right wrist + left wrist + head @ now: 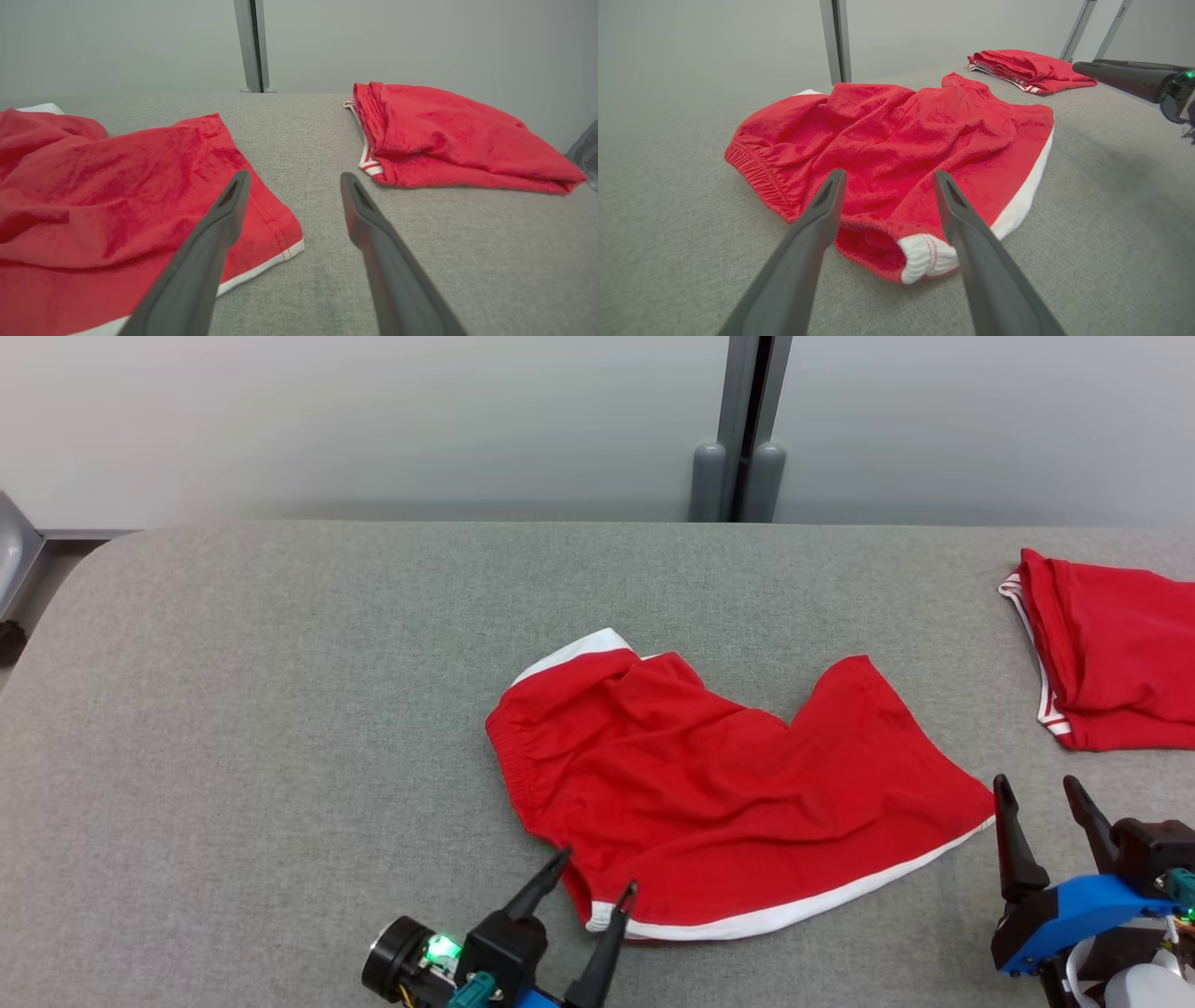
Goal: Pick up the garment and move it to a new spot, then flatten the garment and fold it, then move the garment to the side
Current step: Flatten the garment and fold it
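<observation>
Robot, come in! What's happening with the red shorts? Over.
Left gripper open at near corner of red shorts. Right gripper open, empty, beside their hem. Shorts rumpled, not folded. Folded red garment far right, not blocking.

I see shorts [709, 784] mid surface [233, 709] | second garment [1111, 653] far right | left gripper [598, 868] at shorts' near corner | right gripper [1036, 783] just right of shorts

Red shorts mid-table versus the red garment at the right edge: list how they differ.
The red shorts lie spread out and wrinkled; the folded red garment is a compact stack. The red shorts sit mid-table, the left gripper at their near corner; the folded red garment sits at the right edge. Both are red with white trim, on the grey table.
</observation>
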Robot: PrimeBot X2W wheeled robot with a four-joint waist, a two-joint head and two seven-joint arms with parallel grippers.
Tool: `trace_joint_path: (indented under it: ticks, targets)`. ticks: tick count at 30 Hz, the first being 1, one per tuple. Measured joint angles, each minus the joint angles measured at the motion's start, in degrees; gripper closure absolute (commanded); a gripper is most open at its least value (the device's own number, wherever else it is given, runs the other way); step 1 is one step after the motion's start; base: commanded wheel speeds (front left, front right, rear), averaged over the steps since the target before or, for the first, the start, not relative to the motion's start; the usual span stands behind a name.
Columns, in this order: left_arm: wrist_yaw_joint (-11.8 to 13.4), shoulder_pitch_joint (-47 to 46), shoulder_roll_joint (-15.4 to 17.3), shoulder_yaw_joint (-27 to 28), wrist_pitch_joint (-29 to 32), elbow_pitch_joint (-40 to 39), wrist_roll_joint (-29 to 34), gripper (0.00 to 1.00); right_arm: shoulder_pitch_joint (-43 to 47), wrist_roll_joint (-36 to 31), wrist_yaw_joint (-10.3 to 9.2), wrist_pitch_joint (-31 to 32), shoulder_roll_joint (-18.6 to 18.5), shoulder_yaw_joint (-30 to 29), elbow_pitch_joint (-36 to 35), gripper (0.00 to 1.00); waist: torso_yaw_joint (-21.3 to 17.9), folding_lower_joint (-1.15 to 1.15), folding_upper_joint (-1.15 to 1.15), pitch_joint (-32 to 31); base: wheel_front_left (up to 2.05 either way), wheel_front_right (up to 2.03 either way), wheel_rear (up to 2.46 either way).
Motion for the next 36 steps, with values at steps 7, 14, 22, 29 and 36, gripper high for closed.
trace_joint_path:
  ticks: [7, 14, 22, 29, 36]
  targets:
    - [-0.03, 0.84, 2.33, -3.39, 3.25, -0.38, -1.86, 0.00, -4.24, 0.30, 0.01, -1.89, -0.63, 0.53, 9.15, 0.00, 0.45, 0.00, 0.00, 1.67, 0.00, 0.00, 0.00]
    - [-0.11, 0.09, 2.48, -5.04, 3.82, 2.12, -2.61, 0.00, -8.08, 0.49, 0.01, -2.93, -1.31, 1.36, 17.31, 0.00, 0.60, 0.00, 0.00, 2.73, 0.00, 0.00, 0.00]
    - [-0.11, -2.52, 0.94, -7.40, 3.74, 6.64, -4.10, 0.00, -11.88, 1.60, 0.00, -3.50, -1.32, 2.94, 25.47, 0.00, 1.25, 0.00, 0.00, 3.40, 0.00, 0.00, 0.00]
    - [-0.29, -4.05, 0.05, -8.66, 2.72, 9.71, -6.23, 0.81, -13.79, 4.24, -0.07, -4.81, -1.29, 4.68, 28.73, 0.98, 1.52, 0.00, 0.00, 3.96, 0.00, 0.00, 0.00]
    - [0.07, -5.18, -0.46, -7.76, -0.36, 10.95, -8.50, 1.00, -12.63, 6.86, 0.00, -5.90, -0.77, 7.61, 27.06, 1.00, 0.76, 0.00, 0.00, 3.06, 0.00, 0.00, 0.00]
